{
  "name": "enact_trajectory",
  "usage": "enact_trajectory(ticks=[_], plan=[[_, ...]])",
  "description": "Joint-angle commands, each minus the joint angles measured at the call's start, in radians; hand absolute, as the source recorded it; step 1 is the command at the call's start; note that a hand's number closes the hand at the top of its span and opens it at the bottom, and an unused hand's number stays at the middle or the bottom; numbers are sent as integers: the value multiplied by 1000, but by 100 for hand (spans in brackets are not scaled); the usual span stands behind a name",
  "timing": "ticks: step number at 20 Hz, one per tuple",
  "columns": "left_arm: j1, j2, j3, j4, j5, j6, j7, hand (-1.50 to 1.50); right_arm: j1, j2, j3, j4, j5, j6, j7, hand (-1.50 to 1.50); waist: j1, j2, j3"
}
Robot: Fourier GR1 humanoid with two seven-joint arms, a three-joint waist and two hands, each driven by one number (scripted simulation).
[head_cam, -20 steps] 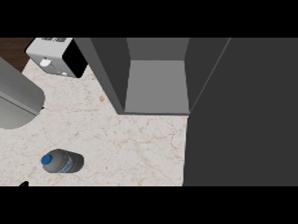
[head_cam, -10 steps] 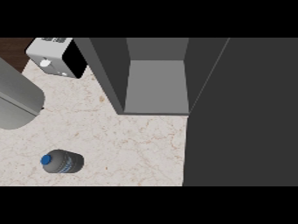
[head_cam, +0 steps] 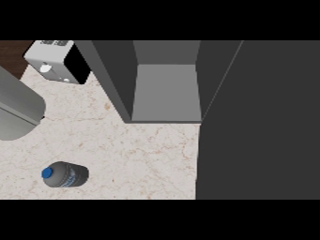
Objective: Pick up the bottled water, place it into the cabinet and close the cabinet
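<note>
Neither hand shows; bottle [head_cam: 64,175] stands at lower left, apart from the open cabinet [head_cam: 166,89], awaiting pickup.

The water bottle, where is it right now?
In the head view the bottled water stands on the marble counter near the lower left, below the grey cylinder and left of the open cabinet.

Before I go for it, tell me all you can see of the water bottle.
The bottle stands on the marbled counter near its front left, seen almost from above: a blue cap, a clear bluish body with a label band. It looks like plastic. Nothing touches it; no hand shows. The open cabinet lies up and to its right.
</note>
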Motion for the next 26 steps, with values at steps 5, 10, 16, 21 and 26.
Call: enact_trajectory(ticks=[5, 10, 16, 21, 26], plan=[[48, -3, 120, -92, 177, 36, -58, -150, 103, 4, -35, -162, -163, 34, 36, -150, -25, 4, 0], [-8, 24, 151, 4, 184, 68, -28, -150, 118, -7, -47, -201, -200, 46, 66, -150, -32, 7, -1], [-144, 53, 172, 108, 161, 133, 39, -150, 160, 14, -43, -208, -186, 68, 40, -150, -35, 6, -2], [-278, 52, 160, 280, 97, 127, 37, -150, 219, -3, -88, -192, -251, 122, 4, -150, -46, 2, -3], [-490, 17, 80, 378, -46, 193, 50, -150, 207, -1, -96, -154, -246, 146, -33, -150, -43, 6, -3]])
